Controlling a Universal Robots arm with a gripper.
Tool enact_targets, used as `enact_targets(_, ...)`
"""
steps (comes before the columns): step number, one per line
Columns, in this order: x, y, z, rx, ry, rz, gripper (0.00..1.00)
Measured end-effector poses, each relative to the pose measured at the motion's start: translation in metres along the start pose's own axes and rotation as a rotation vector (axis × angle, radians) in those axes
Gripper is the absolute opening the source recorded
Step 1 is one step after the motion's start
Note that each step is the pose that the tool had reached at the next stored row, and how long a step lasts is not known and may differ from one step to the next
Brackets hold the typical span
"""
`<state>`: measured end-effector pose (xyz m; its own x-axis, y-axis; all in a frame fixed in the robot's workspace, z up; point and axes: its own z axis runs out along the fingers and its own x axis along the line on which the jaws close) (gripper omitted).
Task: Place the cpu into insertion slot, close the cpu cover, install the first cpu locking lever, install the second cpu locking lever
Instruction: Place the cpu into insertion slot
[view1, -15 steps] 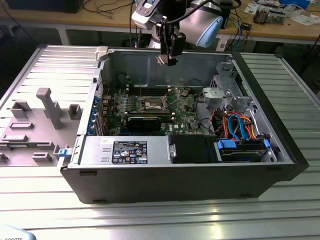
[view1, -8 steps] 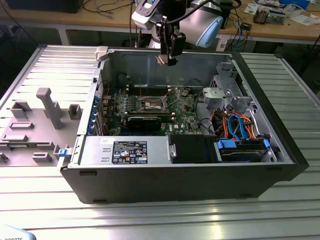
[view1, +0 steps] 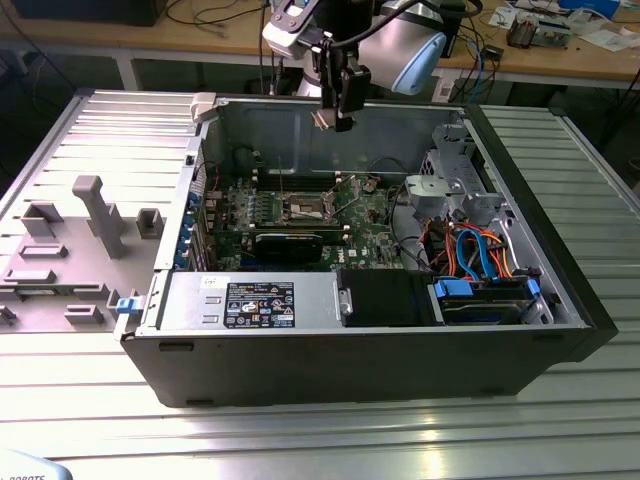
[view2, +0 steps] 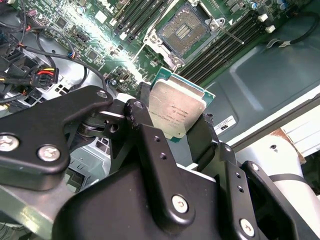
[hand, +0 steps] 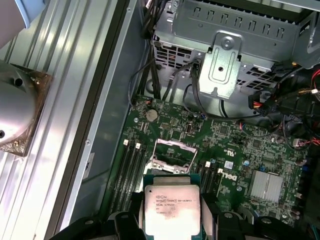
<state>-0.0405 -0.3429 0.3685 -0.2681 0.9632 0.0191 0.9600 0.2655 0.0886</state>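
My gripper (view1: 337, 112) hangs above the inside of the open computer case (view1: 350, 370), shut on the cpu. The cpu (view2: 175, 111) (hand: 171, 206) is a flat square chip with a dull silver face and a green edge, pinched between the black fingers (view2: 145, 135). Below it on the green motherboard lies the insertion slot (view1: 305, 208) (view2: 188, 29) (hand: 172, 161), a square socket with a dark centre and bright metal rim; its centre is bare. A thin silver frame, the cpu cover (hand: 173, 145), sits at the slot's edge; I cannot tell how far it is raised.
A black expansion card (view1: 290, 243) lies just in front of the slot, and memory slots (view2: 227, 42) flank it. A power supply (view1: 250, 300), a metal drive cage (view1: 450, 190) and blue cables (view1: 480, 250) crowd the case. A grey fixture tray (view1: 70, 250) sits at the exterior view's left.
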Motion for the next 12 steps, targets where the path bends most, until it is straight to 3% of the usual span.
enact_targets(12,0.0000,0.0000,0.0001,-0.0005,-0.0026,0.029,0.54)
